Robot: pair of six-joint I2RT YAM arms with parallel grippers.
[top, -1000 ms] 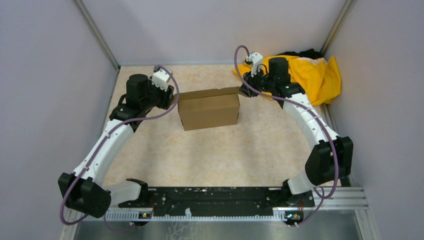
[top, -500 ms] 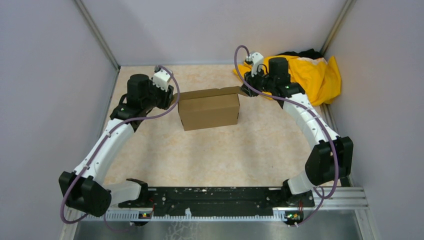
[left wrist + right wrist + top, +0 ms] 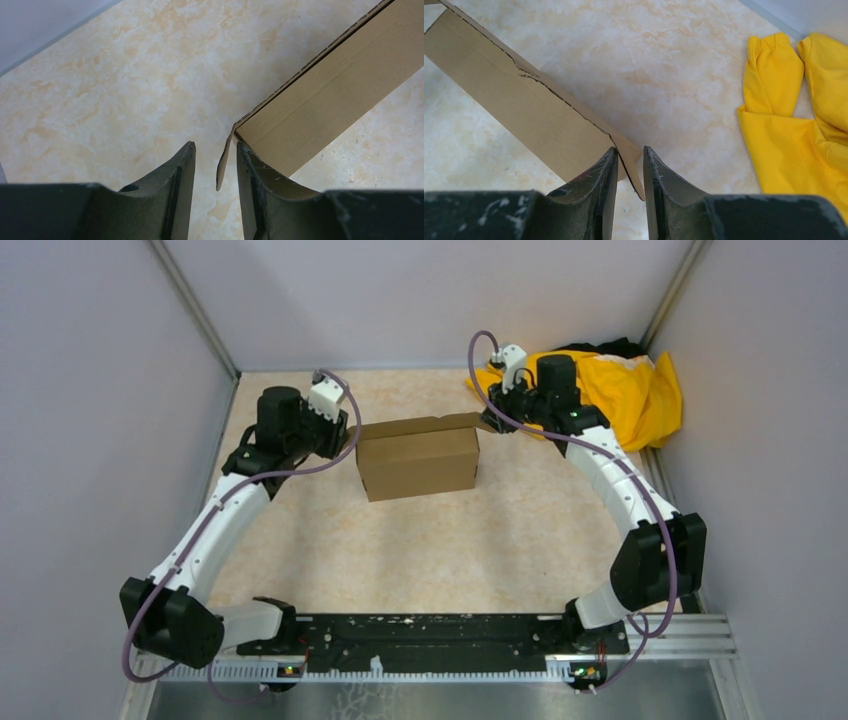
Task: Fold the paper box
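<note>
The paper box (image 3: 417,462) is plain brown cardboard, folded into a rectangular shape with flaps still sticking out, at the back middle of the table. My left gripper (image 3: 349,440) is at its left end. In the left wrist view the left gripper (image 3: 214,150) is open, and a thin end flap (image 3: 224,162) hangs between the fingers, close to the right finger (image 3: 246,165). My right gripper (image 3: 488,422) is at the box's back right corner. In the right wrist view the right gripper (image 3: 629,152) stands narrowly open, with a corner flap (image 3: 630,155) slanting across the gap.
A yellow cloth garment (image 3: 628,390) lies bunched in the back right corner, just behind the right wrist, and it shows at the right of the right wrist view (image 3: 794,130). Grey walls close in the table on the left, back and right.
My left wrist has shifted slightly toward the box's left end. The box and my right arm have not visibly moved.
</note>
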